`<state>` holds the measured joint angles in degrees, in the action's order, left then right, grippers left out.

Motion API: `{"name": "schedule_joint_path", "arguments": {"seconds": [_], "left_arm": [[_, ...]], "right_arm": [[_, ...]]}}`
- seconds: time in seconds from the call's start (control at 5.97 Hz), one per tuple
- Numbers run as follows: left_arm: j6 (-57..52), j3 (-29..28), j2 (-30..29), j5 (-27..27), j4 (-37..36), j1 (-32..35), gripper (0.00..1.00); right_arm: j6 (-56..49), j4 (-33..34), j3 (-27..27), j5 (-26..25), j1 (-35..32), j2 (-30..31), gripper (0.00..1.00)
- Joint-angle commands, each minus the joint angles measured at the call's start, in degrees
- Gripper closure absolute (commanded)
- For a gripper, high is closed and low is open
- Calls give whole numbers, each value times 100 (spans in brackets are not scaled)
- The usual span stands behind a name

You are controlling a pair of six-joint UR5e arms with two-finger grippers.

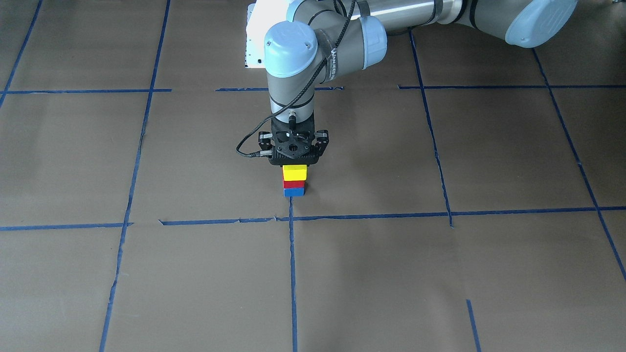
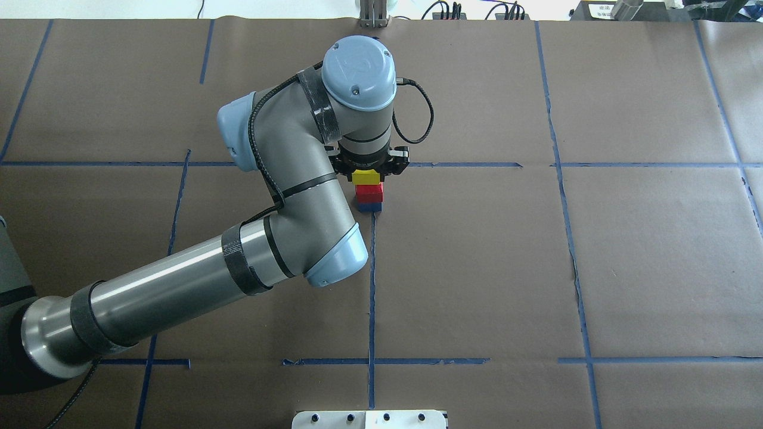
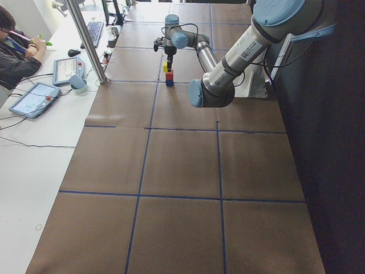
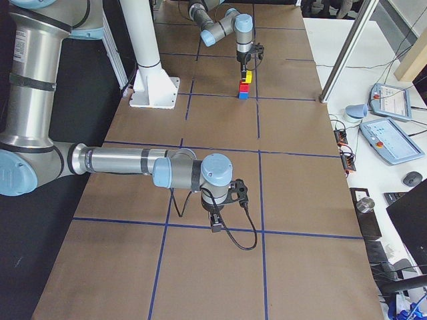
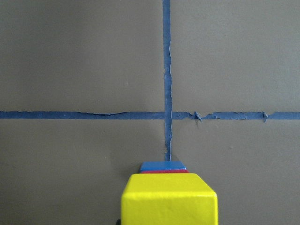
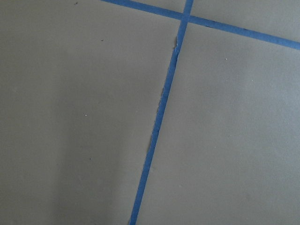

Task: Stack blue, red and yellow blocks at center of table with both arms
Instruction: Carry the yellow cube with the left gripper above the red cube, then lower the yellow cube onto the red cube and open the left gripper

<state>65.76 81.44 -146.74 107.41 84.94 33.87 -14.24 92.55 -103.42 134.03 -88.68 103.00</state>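
One wide table (image 2: 656,268) of brown paper fills nearly every view, split into big squares by thin blue tape lines (image 2: 372,286). Along its far side runs a white bench (image 3: 28,171) with a keyboard (image 3: 94,31) and touch pendants (image 3: 34,98). A person (image 3: 14,54) sits at the bench's end, cut off by the edge of the picture. An upright metal post (image 3: 88,40) stands at the table's edge.

Next in size, my left arm (image 2: 179,286) reaches out to the table's middle, wrist pointing straight down. My right arm (image 4: 127,160) lies low and stretched over the paper, well apart from the blocks, with a white pedestal (image 4: 150,73) behind it.

My left gripper (image 1: 294,160) hangs directly over the stack, right at the yellow block (image 1: 294,172). Its fingertips clasp the cube. My right gripper (image 4: 217,223) points down at bare paper. It shows small in one side view only, and I cannot tell how its fingers stand.

All three cubes form one upright column: yellow on top, the red block (image 1: 294,184) under it, the blue block (image 1: 294,192) on the paper. The column stands at the end of a tape line, just beside a crossing. From my left wrist the yellow cube covers most of the other two, leaving only thin slivers of red and blue.
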Motion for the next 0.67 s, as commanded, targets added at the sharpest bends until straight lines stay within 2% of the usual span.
{"name": "schedule_joint_path", "arguments": {"seconds": [0.0,0.5], "left_arm": [[-19,-23,5,-1,5,-38,91],[-19,-49,5,8,5,-82,91]], "right_arm": [[0,0,6,0,0,1,0],[-9,0,24,0,0,1,0]]}}
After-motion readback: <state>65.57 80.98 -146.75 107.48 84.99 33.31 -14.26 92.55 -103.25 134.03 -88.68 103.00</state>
